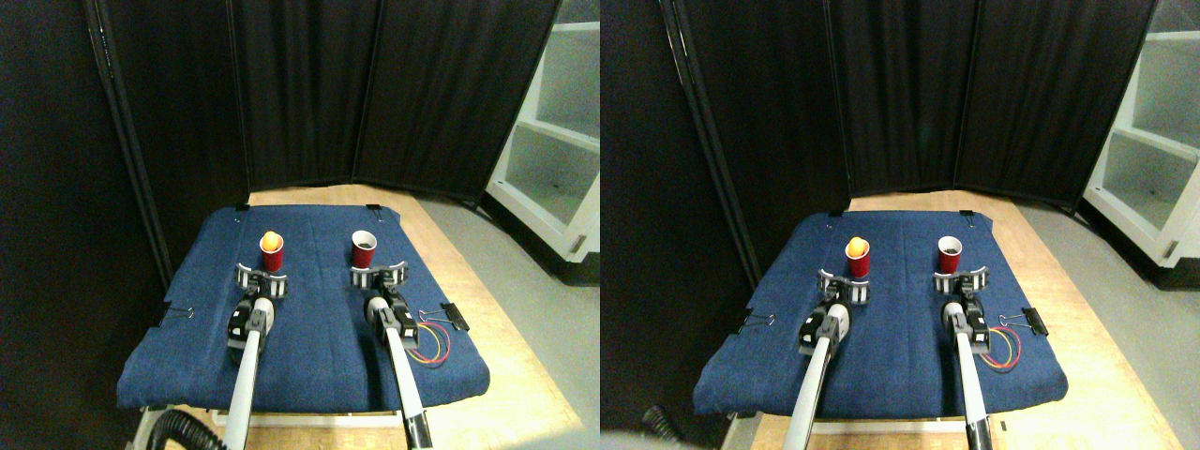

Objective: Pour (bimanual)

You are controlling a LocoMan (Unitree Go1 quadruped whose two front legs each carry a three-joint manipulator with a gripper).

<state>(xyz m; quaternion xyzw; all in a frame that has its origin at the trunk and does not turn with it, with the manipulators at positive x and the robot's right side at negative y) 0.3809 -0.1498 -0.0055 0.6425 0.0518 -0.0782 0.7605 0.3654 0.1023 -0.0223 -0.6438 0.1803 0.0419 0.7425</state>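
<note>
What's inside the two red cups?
The left red cup holds an orange ball poking above its rim. The right red cup looks dark inside; its bottom is hidden.

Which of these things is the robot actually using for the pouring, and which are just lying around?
Part of the job:
- left red cup holding an orange ball
- right red cup, which looks empty
- left gripper and right gripper, each just in front of a cup

Just lying about:
- blue cloth
- binder clip
- coloured wires
- white shelf
- black curtain
</note>
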